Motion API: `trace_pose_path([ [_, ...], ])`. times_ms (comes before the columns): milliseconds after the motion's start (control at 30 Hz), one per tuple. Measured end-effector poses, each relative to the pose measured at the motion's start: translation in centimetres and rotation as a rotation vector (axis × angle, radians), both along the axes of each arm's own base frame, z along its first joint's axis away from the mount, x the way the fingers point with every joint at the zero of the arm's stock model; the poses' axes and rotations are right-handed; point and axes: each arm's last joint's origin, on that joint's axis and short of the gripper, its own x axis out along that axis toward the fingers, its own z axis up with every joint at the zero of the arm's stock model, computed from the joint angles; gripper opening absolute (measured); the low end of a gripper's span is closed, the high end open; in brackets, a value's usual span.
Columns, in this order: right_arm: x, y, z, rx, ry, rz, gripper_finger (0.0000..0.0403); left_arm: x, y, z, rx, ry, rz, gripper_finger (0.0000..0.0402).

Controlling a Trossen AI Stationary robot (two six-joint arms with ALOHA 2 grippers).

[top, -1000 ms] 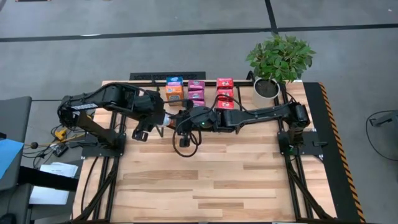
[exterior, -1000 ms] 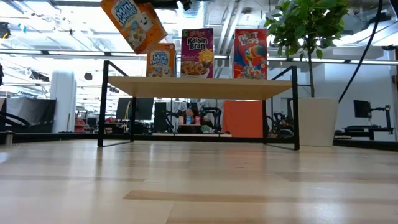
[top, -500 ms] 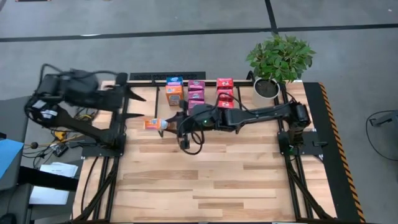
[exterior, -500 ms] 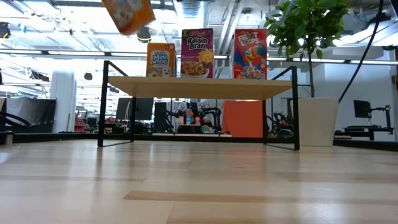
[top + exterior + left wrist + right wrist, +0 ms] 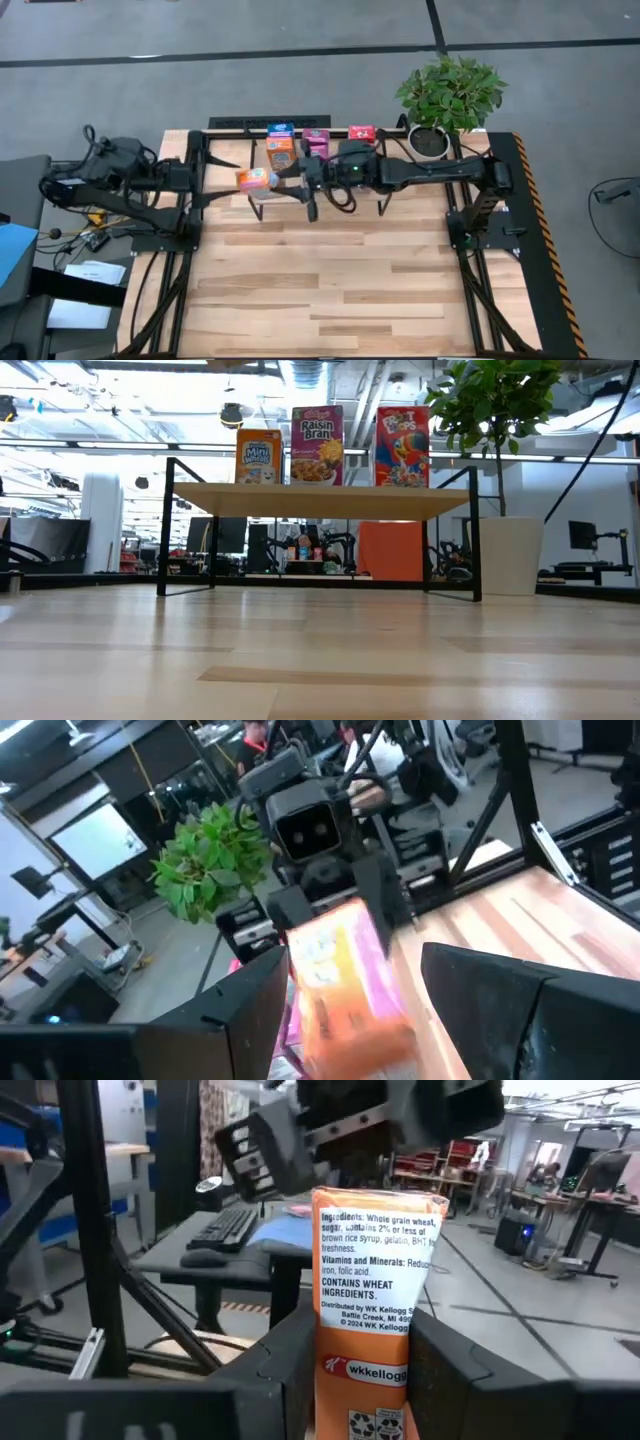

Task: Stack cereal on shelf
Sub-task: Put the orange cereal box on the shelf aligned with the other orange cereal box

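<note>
Cardboard: orange-and-blue cereal box (image 5: 254, 178), aloft off the shelf's (image 5: 320, 499) left end; likely light, stiff, crushable, best pinched on flat faces.
Right gripper (image 5: 276, 180): fingers clamped on its sides.
Left gripper (image 5: 228, 160): spread wide, empty, nearby.
Print: "CONTAINS WHEAT INGREDIENTS", "Kellogg"; shelved fronts read Mini-Wheats (image 5: 258, 457), Raisin Bran (image 5: 317, 445).

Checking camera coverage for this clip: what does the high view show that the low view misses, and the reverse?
Only the high view shows the right gripper holding an orange Mini-Wheats box, and the left gripper reaching toward it, open. Only the low view shows the printed fronts: Mini-Wheats, Raisin Bran, Froot Loops. Both show the shelf and potted plant.
</note>
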Motion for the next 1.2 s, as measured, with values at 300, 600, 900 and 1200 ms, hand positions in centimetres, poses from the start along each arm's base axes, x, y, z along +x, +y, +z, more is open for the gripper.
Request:
trace_pose_path([
  [300, -1.4, 0.4, -0.5, 0.048, -0.108, 0.009, 0.0144, 0.1, 0.0, -1.6, -0.064, -0.016, 0.007, 0.0225],
  [600, -1.2, 1.3, -0.8, 0.039, -0.099, 0.016, 0.0144, 0.5, 0.0, -1.7, -0.098, -0.010, 0.035, 0.0225],
  [900, -1.2, 2.2, -0.9, 0.040, -0.091, 0.027, 0.0138, 0.7, 0.0, -1.8, -0.119, -0.003, 0.035, 0.0225],
  [1200, -1.1, 3.2, -1.3, 0.040, -0.056, 0.039, 0.0142, 0.8, 0.0, -2.0, -0.118, 0.004, 0.048, 0.0225],
])
